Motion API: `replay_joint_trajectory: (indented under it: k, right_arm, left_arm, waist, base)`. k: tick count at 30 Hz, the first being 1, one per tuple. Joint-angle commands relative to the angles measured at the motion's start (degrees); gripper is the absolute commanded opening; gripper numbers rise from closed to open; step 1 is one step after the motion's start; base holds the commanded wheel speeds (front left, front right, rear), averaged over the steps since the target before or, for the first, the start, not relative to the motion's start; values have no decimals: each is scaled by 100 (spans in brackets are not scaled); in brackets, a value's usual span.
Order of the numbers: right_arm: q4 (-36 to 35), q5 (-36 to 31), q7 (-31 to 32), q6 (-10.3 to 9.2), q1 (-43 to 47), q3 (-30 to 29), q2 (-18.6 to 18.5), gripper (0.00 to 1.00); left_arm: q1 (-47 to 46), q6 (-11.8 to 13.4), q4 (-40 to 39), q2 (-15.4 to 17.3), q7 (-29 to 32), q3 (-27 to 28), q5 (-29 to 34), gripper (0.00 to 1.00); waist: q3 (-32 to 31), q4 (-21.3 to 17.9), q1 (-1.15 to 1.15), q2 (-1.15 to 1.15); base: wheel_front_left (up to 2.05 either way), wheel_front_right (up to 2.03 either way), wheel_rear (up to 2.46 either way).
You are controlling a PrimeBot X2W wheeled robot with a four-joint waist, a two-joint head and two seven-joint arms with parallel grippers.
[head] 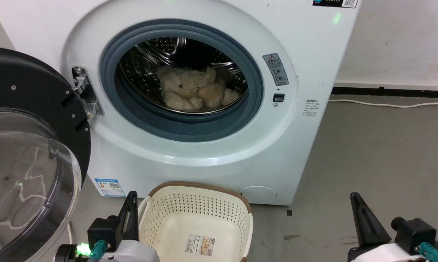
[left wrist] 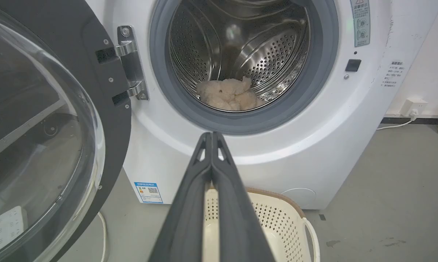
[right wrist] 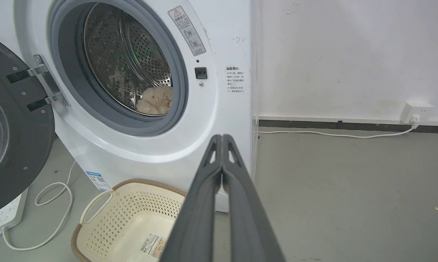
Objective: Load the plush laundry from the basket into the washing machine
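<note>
From my head, the bear [head: 193, 91] lies in the bottom of the drum [head: 146, 62] of the washer [head: 306, 54], behind the grey gasket, with the door [head: 22, 109] swung wide at my left. The basket [head: 200, 203] stands on the floor just before the washer, its label [head: 200, 244] showing on the bare base. My left gripper [head: 132, 196] rises at the basket's left rim and my right gripper [head: 355, 198] stands well off to the basket's right; both are low and well short of the bear, which sits above and beyond them. From here each shows as one dark blade, holding nothing. Along my left wrist, the two fingers are pressed together to a single tip, nothing pinched between them. They point at the washer's front just under the opening. The bear is past that tip, up and slightly right, deep in the drum, and the basket lies beneath the fingers. Along my right wrist, those fingers too meet at the tip with nothing between them, aimed at the washer's right edge. The bear is up and to the left of them inside the drum, and the basket sits lower left on the floor.
</note>
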Motion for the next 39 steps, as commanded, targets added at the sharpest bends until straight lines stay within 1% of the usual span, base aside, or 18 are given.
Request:
replay_joint_trajectory:
  k: [1, 39]
  right_arm:
    - [-39, -65, 21, 2, -102, 6, -3, 0]
    - [-154, -580, 468, 4, -299, 16, -5, 0]
  left_arm:
    - [-67, -32, -54, -25, 31, 37, 38, 0]
    - [-113, -272, -337, -69, 476, 287, 240, 0]
  waist:
    - [2, 1, 0, 0]
    - [67, 13, 0, 0]
  base:
    - [0, 0, 0]
    - [0, 0, 0]
